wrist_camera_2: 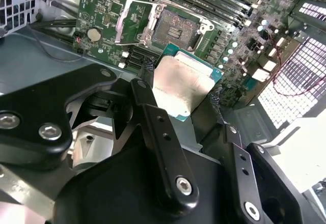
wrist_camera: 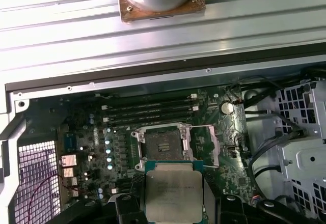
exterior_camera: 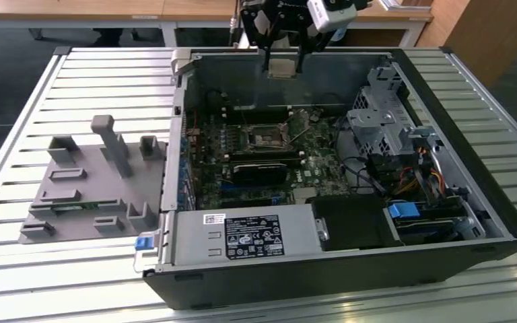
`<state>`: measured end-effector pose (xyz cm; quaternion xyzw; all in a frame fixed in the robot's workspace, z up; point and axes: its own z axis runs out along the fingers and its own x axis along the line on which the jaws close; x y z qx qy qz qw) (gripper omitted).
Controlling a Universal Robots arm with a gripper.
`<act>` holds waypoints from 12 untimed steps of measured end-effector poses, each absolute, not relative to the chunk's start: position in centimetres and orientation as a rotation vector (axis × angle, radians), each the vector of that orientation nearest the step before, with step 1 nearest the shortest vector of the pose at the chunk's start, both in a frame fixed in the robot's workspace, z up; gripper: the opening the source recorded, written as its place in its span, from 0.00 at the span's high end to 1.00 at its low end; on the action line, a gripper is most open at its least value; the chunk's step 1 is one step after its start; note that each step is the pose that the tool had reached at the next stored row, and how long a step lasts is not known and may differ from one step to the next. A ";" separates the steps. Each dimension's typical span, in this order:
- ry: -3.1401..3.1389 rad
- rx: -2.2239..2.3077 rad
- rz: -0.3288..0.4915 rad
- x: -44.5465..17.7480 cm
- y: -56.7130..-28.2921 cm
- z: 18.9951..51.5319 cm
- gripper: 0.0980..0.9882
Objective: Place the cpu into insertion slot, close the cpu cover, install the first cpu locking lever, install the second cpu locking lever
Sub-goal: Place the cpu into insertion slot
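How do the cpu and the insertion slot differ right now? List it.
The cpu hangs clamped in the gripper above the green board; the insertion slot sits fixed in that board, empty. The cpu's top is pale silver-grey; the insertion slot's centre is dark. Both are square.

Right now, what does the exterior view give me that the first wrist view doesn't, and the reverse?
Exterior view adds: the whole open computer case on the slatted table, a grey fixture at the exterior view's left of it, and the gripper up above the case's far wall. First wrist view adds: the cpu cover swung open beside the insertion slot, and the long narrow slots beyond. Both share: the cpu clamped in the gripper, apart from the bare slot.
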<state>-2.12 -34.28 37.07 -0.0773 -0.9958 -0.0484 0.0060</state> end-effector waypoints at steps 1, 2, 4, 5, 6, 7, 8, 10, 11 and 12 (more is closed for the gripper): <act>-3.116 -0.251 -0.152 -2.1 -34.3 37.1 0.50; -3.116 -0.260 -0.152 -2.1 -34.3 37.1 0.50; -3.115 -0.278 -0.152 -2.1 -34.3 37.1 0.50; -3.114 -0.288 -0.152 -2.1 -34.3 37.1 0.50; -3.113 -0.297 -0.152 -2.1 -34.3 37.1 0.50; -3.113 -0.307 -0.152 -2.1 -34.3 37.1 0.50; -3.112 -0.316 -0.152 -2.1 -34.3 37.1 0.50; -3.111 -0.335 -0.152 -2.1 -34.3 37.1 0.50; -3.110 -0.346 -0.152 -2.1 -34.3 37.1 0.50; -3.109 -0.355 -0.153 -2.1 -34.3 37.1 0.50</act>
